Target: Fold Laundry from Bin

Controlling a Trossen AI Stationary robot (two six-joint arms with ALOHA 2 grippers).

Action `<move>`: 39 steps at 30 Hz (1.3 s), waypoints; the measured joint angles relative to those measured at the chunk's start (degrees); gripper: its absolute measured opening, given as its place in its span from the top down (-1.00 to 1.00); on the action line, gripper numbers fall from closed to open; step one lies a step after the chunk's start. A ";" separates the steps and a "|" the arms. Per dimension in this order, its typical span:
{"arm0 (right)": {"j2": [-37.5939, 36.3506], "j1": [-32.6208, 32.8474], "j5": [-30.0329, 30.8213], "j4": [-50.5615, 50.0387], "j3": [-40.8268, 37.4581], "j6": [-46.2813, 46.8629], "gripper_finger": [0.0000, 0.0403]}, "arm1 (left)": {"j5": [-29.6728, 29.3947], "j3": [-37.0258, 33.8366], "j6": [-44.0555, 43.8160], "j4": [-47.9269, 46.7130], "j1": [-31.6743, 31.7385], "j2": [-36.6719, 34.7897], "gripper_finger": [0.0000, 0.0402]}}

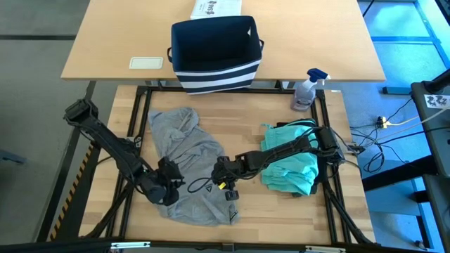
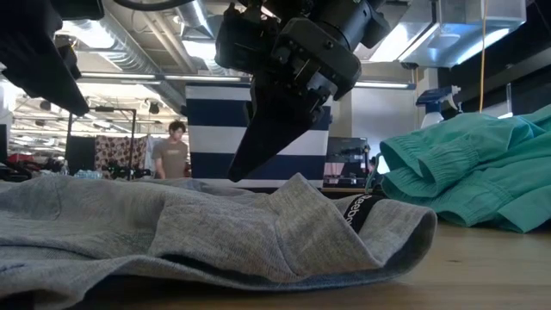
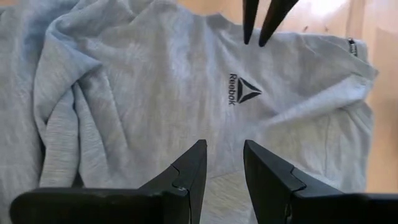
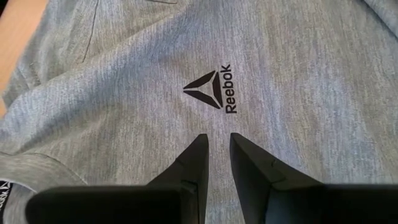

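The grey T-shirt with a small black logo (image 1: 186, 158) lies crumpled on the wooden table, left of centre. My left gripper (image 3: 225, 149) hangs over the shirt's near part, open by a narrow gap with nothing between its fingers. My right gripper (image 4: 219, 140) slants down at the shirt from the right, just short of the logo (image 4: 214, 87), its fingers a little apart. A teal piece (image 1: 292, 165) lies bunched on the table's right side, under the right arm. The navy bin with white stripes (image 1: 214, 53) stands on the far table. My right gripper's fingertips (image 2: 235, 176) hover a little above the grey shirt beside the logo, slanting from the table's right. They do not touch the cloth; no fold stands between them.
A spray bottle (image 1: 307, 90) stands at the far right corner of the work table. A white printed box (image 1: 216, 8) and a white pad (image 1: 146, 62) lie on the far table. A person (image 2: 175, 148) stands far off in the room.
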 joint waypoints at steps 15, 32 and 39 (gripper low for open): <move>2.31 0.26 0.62 -2.27 -0.09 2.34 0.67 | 12.50 -2.94 -12.90 -8.26 -3.37 0.11 0.50; 2.69 0.22 1.77 -5.25 -0.06 3.38 0.67 | 43.02 -2.94 -32.80 -14.07 -6.98 0.11 0.50; 2.69 0.22 1.81 -5.25 -0.06 3.21 0.67 | 45.24 -2.94 -32.06 -14.20 -7.00 0.11 0.50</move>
